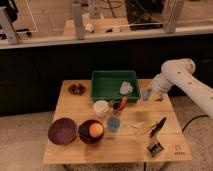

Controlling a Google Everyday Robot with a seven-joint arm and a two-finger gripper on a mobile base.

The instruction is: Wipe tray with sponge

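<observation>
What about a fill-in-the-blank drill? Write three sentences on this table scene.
1. The gripper, right of the green tray, is shut on the ___.
2. The pale lumpy object lies inside the ___.
3. The orange ball sits in a dark red ___.
Missing: sponge; tray; bowl.

1. I read this as a robot test lab, not a home: a white robot arm [182,79] reaches in from the right over a small wooden table [125,148].
2. Its gripper [151,95], closed on the sponge [145,94], hangs just right of the green tray [107,82].
3. On the far side stands a dark partition [50,65] topped with glass panes and metal posts [78,21].
4. A black cable [193,121] trails over the speckled floor [20,145], near right.
</observation>
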